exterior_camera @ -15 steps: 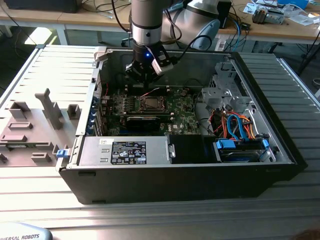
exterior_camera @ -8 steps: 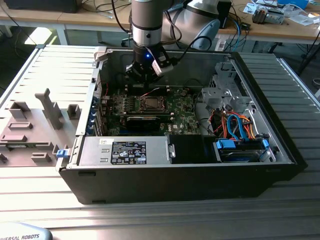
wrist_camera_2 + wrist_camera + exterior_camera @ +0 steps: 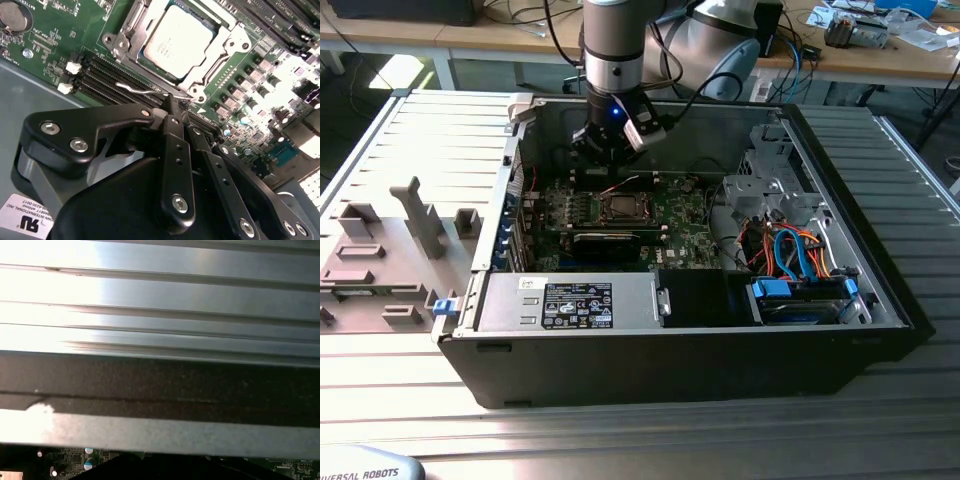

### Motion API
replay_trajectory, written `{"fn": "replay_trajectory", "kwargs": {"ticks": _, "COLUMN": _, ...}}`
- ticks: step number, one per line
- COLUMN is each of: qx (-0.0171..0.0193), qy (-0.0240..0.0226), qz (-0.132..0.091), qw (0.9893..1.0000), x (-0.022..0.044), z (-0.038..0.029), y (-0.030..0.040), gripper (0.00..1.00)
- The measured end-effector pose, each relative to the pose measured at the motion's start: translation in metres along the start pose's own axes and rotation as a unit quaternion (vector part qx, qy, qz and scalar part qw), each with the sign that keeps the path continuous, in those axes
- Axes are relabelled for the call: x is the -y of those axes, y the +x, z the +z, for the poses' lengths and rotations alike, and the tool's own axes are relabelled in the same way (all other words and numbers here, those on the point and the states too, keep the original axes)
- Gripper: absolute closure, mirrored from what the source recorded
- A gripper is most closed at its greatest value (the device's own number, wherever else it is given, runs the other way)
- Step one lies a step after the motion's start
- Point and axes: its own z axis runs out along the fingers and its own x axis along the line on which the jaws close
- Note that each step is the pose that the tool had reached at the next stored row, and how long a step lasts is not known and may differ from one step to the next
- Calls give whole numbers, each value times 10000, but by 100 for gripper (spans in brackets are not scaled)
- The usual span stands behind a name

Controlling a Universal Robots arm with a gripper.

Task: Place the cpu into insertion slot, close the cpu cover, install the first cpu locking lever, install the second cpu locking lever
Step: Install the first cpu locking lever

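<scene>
Silver-topped cpu [image 3: 176, 40] sits flat in the slot [image 3: 150, 62], so seating looks done. Cover [image 3: 220, 47] is down around it, chip top showing through the square window; that frame is what clamps the chip, so it has to lie flat before any lever goes over. One thin wire lever [image 3: 142, 90] lies loose just beside the cover's near edge, apparently not hooked under its catch yet. I can't tell from this angle whether the other lever is latched. Gripper [image 3: 172, 100] in the second wrist view has its fingers pressed together to a single narrow tip, nothing pinched between them. My read: shut like that it works as a pusher, not a grasper, which suits a springy wire that needs pressing down and sideways. The tip sits right at the lever's bend, touching or very near it; contact itself is hidden by the fingers [image 3: 175, 150]. In the exterior view the gripper [image 3: 612, 150] hangs inside the open case [image 3: 880, 290], just behind the slot [image 3: 618, 207] on the board [image 3: 685, 235], arm coming down near-vertical to clear the case walls. Judgement: chip and cover steps done, lever work in hand. First wrist view looks at the ribbed table [image 3: 160, 315] past the case's wall, no use for the socket.
</scene>
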Motion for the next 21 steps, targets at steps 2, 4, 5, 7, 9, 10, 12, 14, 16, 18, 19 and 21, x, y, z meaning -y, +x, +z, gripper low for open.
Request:
{"fn": "replay_trajectory", "kwargs": {"ticks": 2, "qx": 0, "qy": 2, "qz": -11, "qw": 10000, "x": -7, "z": 11, "y": -2, "gripper": 89}}
{"fn": "replay_trajectory", "kwargs": {"ticks": 4, "qx": -2, "qy": 12, "qz": -29, "qw": 10000, "x": -8, "z": 21, "y": -6, "gripper": 89}}
{"fn": "replay_trajectory", "kwargs": {"ticks": 5, "qx": -2, "qy": 17, "qz": -34, "qw": 10000, "x": -8, "z": 27, "y": -10, "gripper": 89}}
{"fn": "replay_trajectory", "kwargs": {"ticks": 7, "qx": -3, "qy": 28, "qz": -43, "qw": 10000, "x": -7, "z": 42, "y": -22, "gripper": 89}}
{"fn": "replay_trajectory", "kwargs": {"ticks": 9, "qx": -4, "qy": 38, "qz": -52, "qw": 10000, "x": -6, "z": 62, "y": -35, "gripper": 89}}
{"fn": "replay_trajectory", "kwargs": {"ticks": 10, "qx": -4, "qy": 42, "qz": -56, "qw": 10000, "x": -6, "z": 72, "y": -42, "gripper": 89}}
{"fn": "replay_trajectory", "kwargs": {"ticks": 12, "qx": -5, "qy": 53, "qz": -65, "qw": 10000, "x": -5, "z": 101, "y": -60, "gripper": 89}}
{"fn": "replay_trajectory", "kwargs": {"ticks": 14, "qx": -6, "qy": 65, "qz": -71, "qw": 10000, "x": -4, "z": 119, "y": -71, "gripper": 89}}
{"fn": "replay_trajectory", "kwargs": {"ticks": 16, "qx": -7, "qy": 86, "qz": -79, "qw": 9999, "x": -2, "z": 142, "y": -90, "gripper": 89}}
{"fn": "replay_trajectory", "kwargs": {"ticks": 18, "qx": -9, "qy": 105, "qz": -82, "qw": 9999, "x": -1, "z": 153, "y": -107, "gripper": 89}}
{"fn": "replay_trajectory", "kwargs": {"ticks": 19, "qx": -10, "qy": 115, "qz": -84, "qw": 9999, "x": 0, "z": 158, "y": -117, "gripper": 89}}
{"fn": "replay_trajectory", "kwargs": {"ticks": 21, "qx": -11, "qy": 131, "qz": -88, "qw": 9999, "x": 2, "z": 170, "y": -141, "gripper": 89}}
